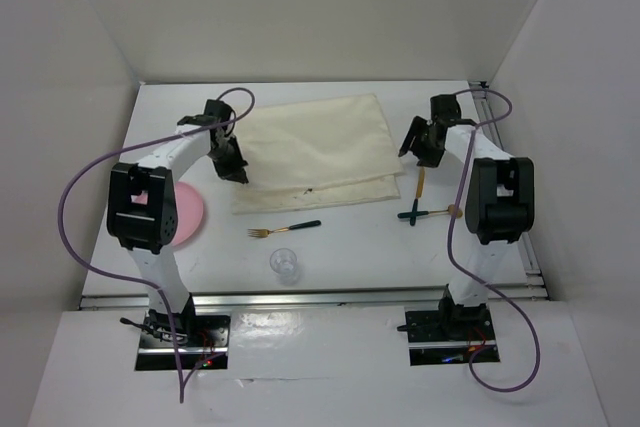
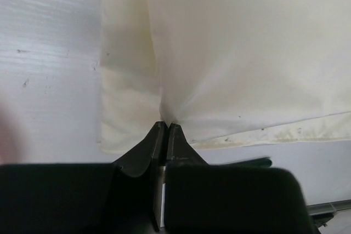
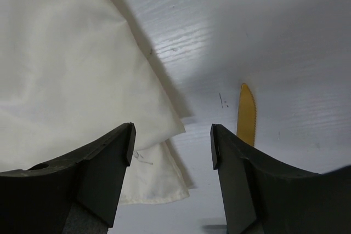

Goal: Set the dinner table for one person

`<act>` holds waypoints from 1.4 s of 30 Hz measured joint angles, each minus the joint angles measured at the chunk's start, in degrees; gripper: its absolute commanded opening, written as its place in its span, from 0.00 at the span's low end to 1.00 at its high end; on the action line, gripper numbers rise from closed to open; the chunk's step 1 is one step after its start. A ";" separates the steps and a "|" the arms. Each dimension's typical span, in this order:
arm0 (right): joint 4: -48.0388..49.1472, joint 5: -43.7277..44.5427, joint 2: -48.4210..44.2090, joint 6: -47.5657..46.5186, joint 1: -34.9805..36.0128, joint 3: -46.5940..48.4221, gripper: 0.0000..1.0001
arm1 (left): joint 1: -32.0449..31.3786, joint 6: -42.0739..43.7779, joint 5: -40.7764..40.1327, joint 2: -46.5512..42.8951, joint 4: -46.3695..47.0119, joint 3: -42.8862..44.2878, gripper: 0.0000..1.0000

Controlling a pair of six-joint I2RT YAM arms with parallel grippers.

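Note:
The white dinner table (image 1: 370, 252) carries a cream cloth mat (image 1: 320, 152), folded over itself at the back centre. My left gripper (image 1: 233, 167) is shut on a pinched fold at the mat's near left edge; in the left wrist view the closed gripper (image 2: 166, 126) holds the mat (image 2: 236, 53). My right gripper (image 1: 418, 147) is open and empty above the mat's right corner. In the right wrist view the right gripper (image 3: 173, 135) has the mat's corner (image 3: 159, 108) just inside its left jaw. A gold knife blade (image 3: 246, 114) lies on the table (image 3: 247, 26) to the right.
A pink plate (image 1: 188, 215) lies under the left arm. A gold fork (image 1: 285, 229) with a dark handle and a clear glass (image 1: 285, 265) sit in front of the mat. The gold knife (image 1: 421, 183) and another dark-handled utensil (image 1: 425, 213) lie by the right arm.

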 measured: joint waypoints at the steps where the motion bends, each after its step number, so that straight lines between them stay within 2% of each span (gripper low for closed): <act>1: 0.02 -0.44 0.96 0.04 -0.11 0.85 0.68 | 0.00 0.00 -0.02 -0.28 -0.44 0.98 0.00; 5: 0.35 -2.75 4.39 0.04 -0.17 2.58 0.68 | 0.00 0.04 0.02 -0.59 -1.05 5.29 0.00; 10: 0.42 -4.87 6.54 0.02 -0.17 2.47 0.68 | 0.00 0.04 0.09 -0.59 -1.73 6.21 0.00; 12: 0.52 -5.27 6.60 -0.02 -0.17 2.14 0.63 | 0.00 0.04 0.09 -0.59 -2.14 6.23 0.00; 17: 1.40 -6.10 6.62 -0.11 -0.17 1.73 0.35 | 0.00 0.04 0.09 -0.59 -3.26 6.93 0.00; 20: 1.86 -6.62 6.62 0.00 -0.17 1.70 0.30 | 0.00 0.04 0.09 -0.57 -3.93 8.46 0.00; 23: 2.29 -7.10 6.62 -0.17 -0.17 1.70 0.14 | 0.00 0.04 0.04 -0.57 -4.11 10.12 0.00; 25: 2.51 -7.21 6.62 -0.28 -0.17 1.70 0.00 | 0.00 0.04 0.04 -0.57 -4.42 11.15 0.00; 33: 2.54 -8.02 6.34 -0.17 -0.17 1.84 0.00 | 0.04 0.17 -0.07 0.90 -6.51 16.22 0.00; 42: 2.73 -10.12 1.79 2.25 -0.17 11.72 0.00 | 4.02 1.33 1.77 5.46 -10.78 33.75 0.00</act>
